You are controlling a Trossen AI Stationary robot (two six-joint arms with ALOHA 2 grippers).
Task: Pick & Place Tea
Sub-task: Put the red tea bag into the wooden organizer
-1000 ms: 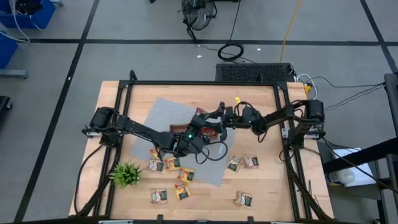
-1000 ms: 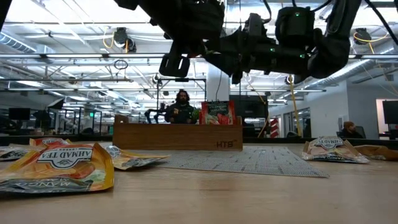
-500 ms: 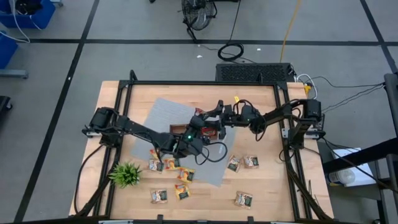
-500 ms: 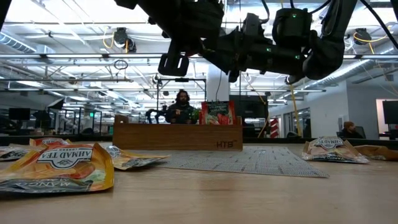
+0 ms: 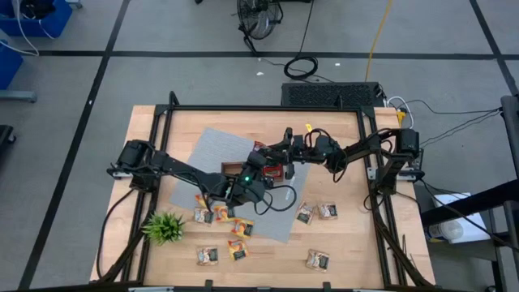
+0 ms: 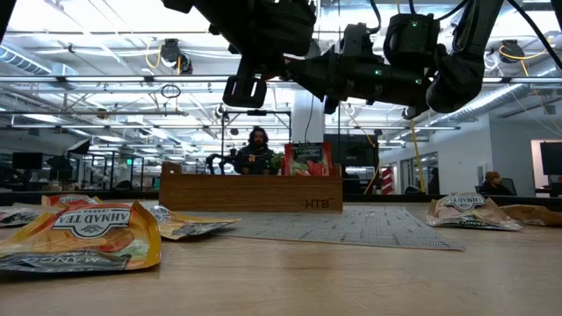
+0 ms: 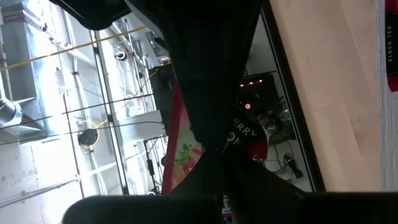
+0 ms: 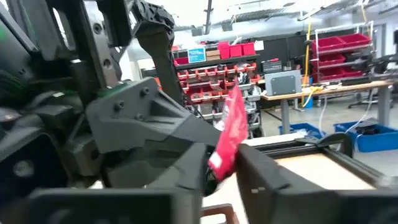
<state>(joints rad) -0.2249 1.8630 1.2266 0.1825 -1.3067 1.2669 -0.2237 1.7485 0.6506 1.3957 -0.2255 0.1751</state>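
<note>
A red tea sachet (image 8: 229, 134) is held in the air above the brown wooden tray (image 6: 250, 191), between both grippers. My left gripper (image 7: 216, 153) is shut on it, and its red printed face (image 7: 186, 149) shows past the fingers. My right gripper (image 8: 219, 180) comes from the table's right side, closed on the sachet's other end. In the high view the two grippers meet over the tray (image 5: 261, 169). More red sachets (image 6: 307, 160) stand in the tray. Several loose sachets (image 5: 203, 215) lie flat on the table. My left gripper pinches one edge of the red sachet (image 7: 231, 138) between its two fingertips. The sachet is lifted clear above the tray. My right gripper has the sachet's free lower end (image 8: 216, 163) between its two dark fingers (image 8: 267, 180), coming level from the table's right. The fingers hide the place of contact.
A grey mat (image 5: 215, 150) lies under the tray. A green spiky plant (image 5: 165, 227) stands near the front left. Loose sachets lie at the front (image 5: 208, 256), (image 5: 317, 260) and to the right (image 5: 315, 212). A person (image 6: 256, 149) sits beyond the table.
My right arm has shifted a little toward the left gripper and toward the table's far edge, staying above the tray. My left gripper has kept still with the red sachet.
</note>
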